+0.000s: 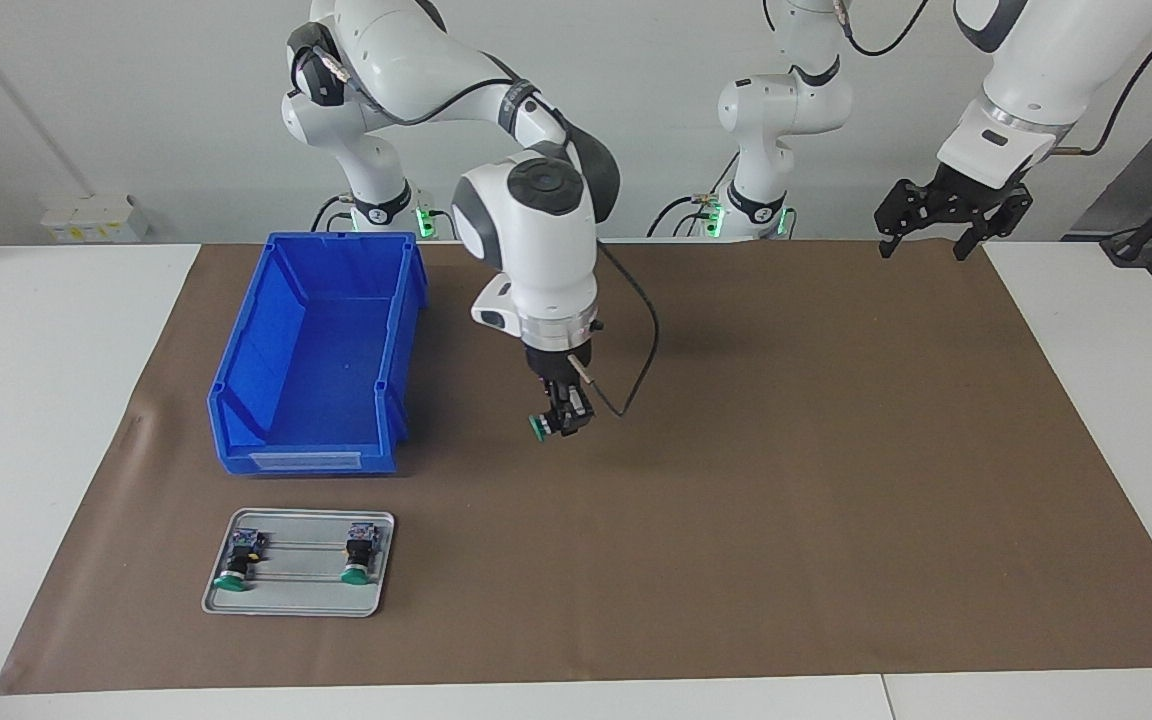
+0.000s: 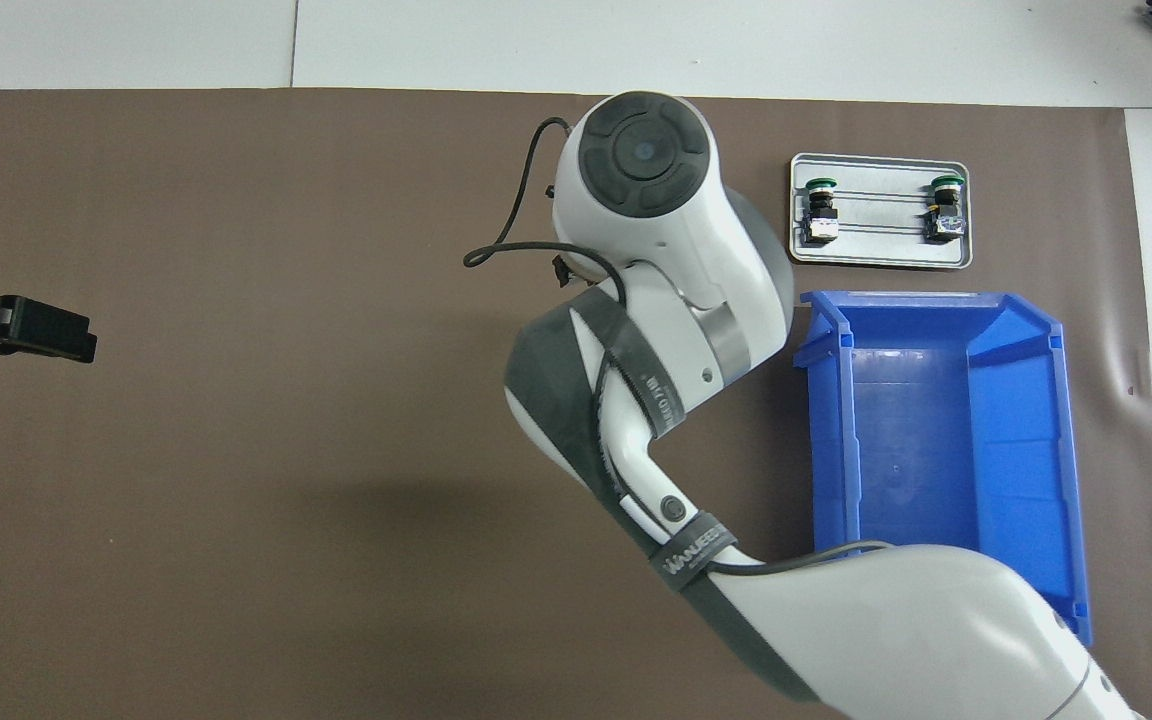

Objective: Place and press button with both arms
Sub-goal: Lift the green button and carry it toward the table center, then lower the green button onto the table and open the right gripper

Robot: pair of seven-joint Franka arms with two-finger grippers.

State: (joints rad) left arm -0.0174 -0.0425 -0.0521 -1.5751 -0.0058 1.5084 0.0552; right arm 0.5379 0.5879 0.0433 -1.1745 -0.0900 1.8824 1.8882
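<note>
My right gripper [image 1: 563, 418] hangs over the brown mat [image 1: 786, 450] beside the blue bin. It is shut on a button [image 1: 542, 426], whose green cap points sideways toward the bin. In the overhead view the right arm's wrist hides this gripper and the button. Two more buttons [image 1: 236, 560] [image 1: 358, 550] lie on a grey tray [image 1: 301, 588], also seen from overhead as buttons [image 2: 820, 207] [image 2: 946, 207] on the tray [image 2: 881, 252]. My left gripper [image 1: 923, 245] [image 2: 46, 335] waits open and raised at the left arm's end of the mat, holding nothing.
An empty blue bin [image 1: 236, 400] [image 2: 1071, 480] stands at the right arm's end of the mat, nearer to the robots than the tray. White table surrounds the mat.
</note>
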